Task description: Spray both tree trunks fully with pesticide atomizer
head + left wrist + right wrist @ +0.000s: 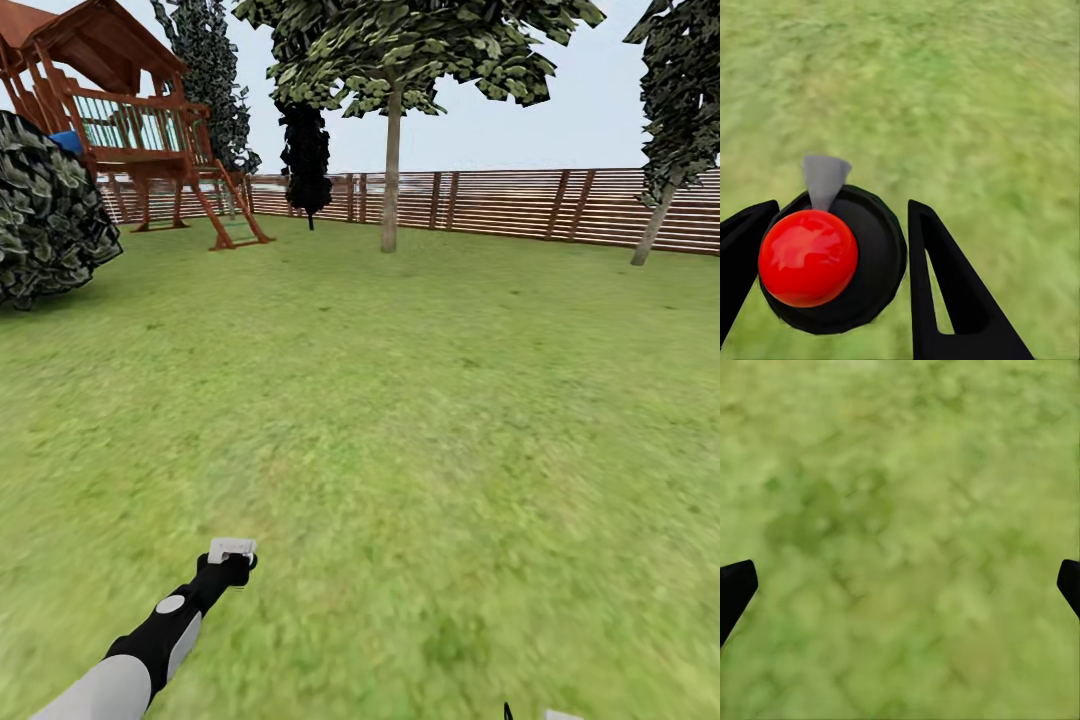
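Lawn is seen running back to a slatted fence under pale sky. From the left: a dark bush, a wooden play tower, a thin dark cypress, then one bare-trunked tree mid-field and a second tree, leaning, at the far right. Both trunks stand well apart from the robot.

The atomizer is held in the left gripper: black fingers are set at either side of its round black body, red knob and grey nozzle facing the wrist camera. In the head view it is carried low over the grass. The right gripper is spread wide, empty, over grass.

Step judged: pick-up done, transit to the first tree in hand. Next move calls for the base to be brought close to the mid trunk and the nozzle aimed at it.
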Controlling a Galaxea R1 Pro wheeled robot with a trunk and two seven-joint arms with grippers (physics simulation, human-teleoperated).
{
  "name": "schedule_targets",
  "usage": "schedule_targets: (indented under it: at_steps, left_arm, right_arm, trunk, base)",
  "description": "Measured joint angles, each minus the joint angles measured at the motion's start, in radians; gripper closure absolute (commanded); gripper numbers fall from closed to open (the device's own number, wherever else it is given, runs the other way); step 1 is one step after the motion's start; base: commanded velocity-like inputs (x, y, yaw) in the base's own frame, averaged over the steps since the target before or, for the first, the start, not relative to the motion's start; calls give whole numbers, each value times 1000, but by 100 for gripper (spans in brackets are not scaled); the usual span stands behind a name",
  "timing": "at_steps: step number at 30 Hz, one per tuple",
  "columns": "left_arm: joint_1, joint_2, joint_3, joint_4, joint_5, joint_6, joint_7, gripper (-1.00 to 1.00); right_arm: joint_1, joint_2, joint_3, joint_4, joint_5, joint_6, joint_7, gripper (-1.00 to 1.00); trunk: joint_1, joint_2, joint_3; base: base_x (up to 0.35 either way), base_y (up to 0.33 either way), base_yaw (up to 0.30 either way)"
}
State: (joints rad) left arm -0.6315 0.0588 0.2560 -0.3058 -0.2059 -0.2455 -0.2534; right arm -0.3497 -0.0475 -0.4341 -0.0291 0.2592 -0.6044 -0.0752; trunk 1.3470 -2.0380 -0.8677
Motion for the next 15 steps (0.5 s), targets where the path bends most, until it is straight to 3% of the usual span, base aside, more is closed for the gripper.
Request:
schedule_targets:
  at_steps: [15]
  left_arm:
    - [0,1,0,2,-1,0,0,100]
  right_arm:
    - [0,0,0,0,0,0,0,-100]
  trunk:
    - [0,0,0]
  base:
    - [339,0,0]
